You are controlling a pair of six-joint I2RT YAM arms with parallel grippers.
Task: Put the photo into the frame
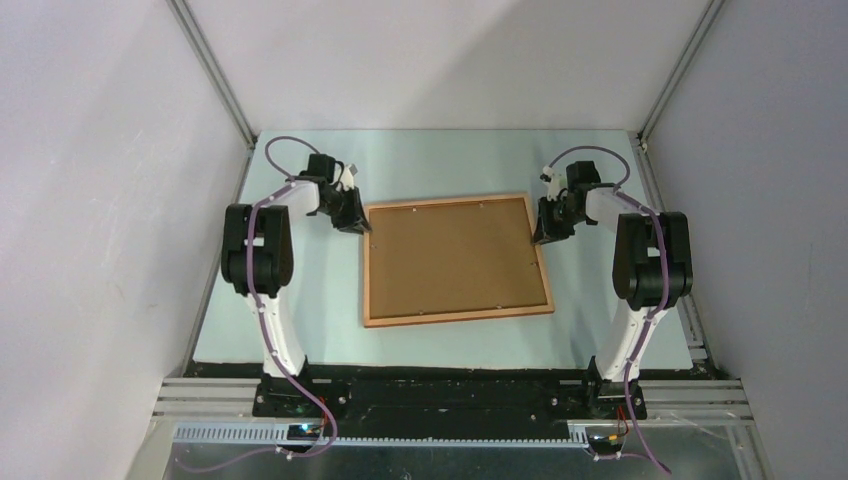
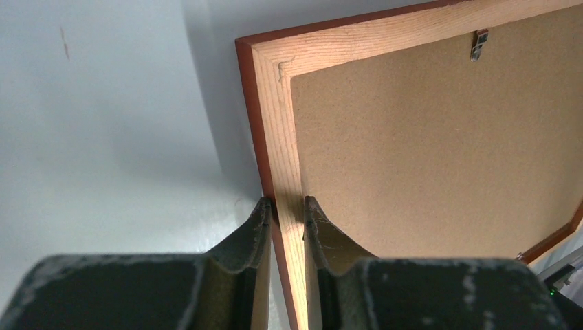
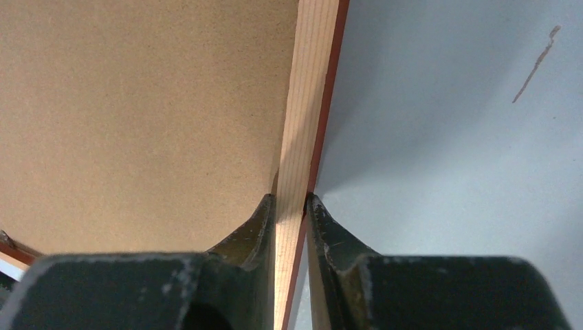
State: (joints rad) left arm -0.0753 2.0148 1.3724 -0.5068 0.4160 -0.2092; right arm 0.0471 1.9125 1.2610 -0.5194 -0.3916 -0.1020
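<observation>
starting on the left, the left gripper (image 1: 362,226) reaches in over the pale table (image 1: 450,160) to the frame's (image 1: 460,312) left rail, close to its far left corner. in its wrist view the jaws stand narrow, pinched on that rail: one dark finger (image 2: 256,230) presses the orange-brown outer edge and the other sits on the light wood of the back, right beside the backing board (image 2: 426,151). a small metal clip (image 2: 479,45) shows on the far rail, lapping over the board.

moving to the middle, the frame lies back side up in the centre of the table, a little askew to the table's edges, with the plain brown board filling its opening.

over on the right, the right gripper (image 1: 541,236) meets the right rail near the far right corner. its jaws are narrow too, closed on the rail with one finger on the board side and the other on the outer edge. beyond it, a thin brownish scratch (image 3: 536,62) marks the table.
</observation>
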